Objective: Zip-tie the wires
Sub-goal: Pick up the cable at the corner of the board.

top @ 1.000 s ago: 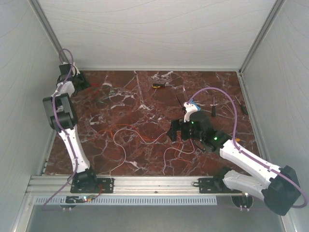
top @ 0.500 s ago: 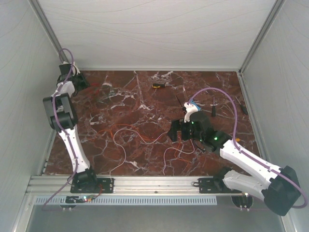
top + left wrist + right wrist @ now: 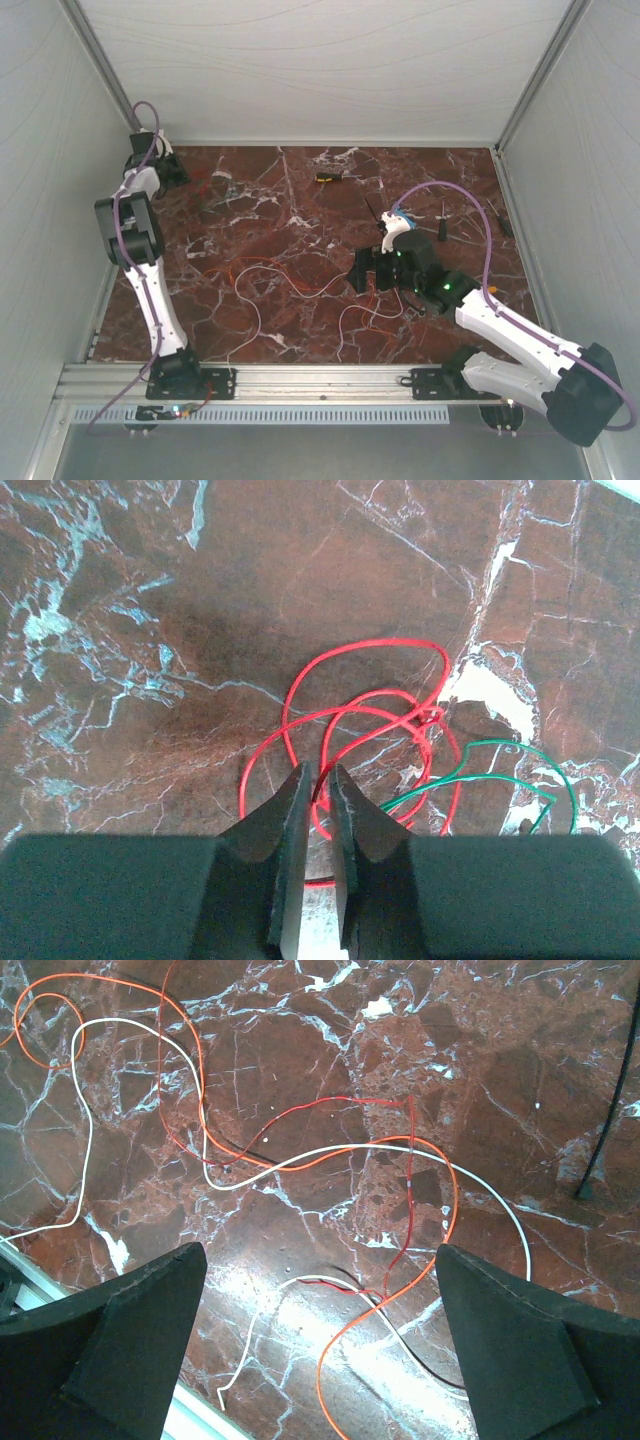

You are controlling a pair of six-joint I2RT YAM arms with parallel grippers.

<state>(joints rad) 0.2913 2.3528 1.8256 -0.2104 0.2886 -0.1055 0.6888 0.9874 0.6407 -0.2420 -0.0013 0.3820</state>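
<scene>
Left arm stretched along left edge to far-left corner of tabletop [image 3: 300, 200], wrist tipped down. Stray red wire loops [image 3: 370, 645] lie there, apart from the rest.
Left end effector [image 3: 319, 772] narrow, thin slit, red strand at tips. Pinched or not: cannot tell.
Right end effector [image 3: 320, 1252] wide, poised above wires [image 3: 300, 1155] right of centre, likely staged to gather.

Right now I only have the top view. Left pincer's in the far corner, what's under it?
Observer: A tangle of red wire loops, with a green wire beside it.
Operator: Pincer closed?
Observer: The left pincer is nearly shut, with a thin gap showing. A red strand runs into the gap; can't tell if it's pinched.
Operator: Right one?
Observer: The right pincer is wide open and empty, above a white wire and an orange wire.
</scene>
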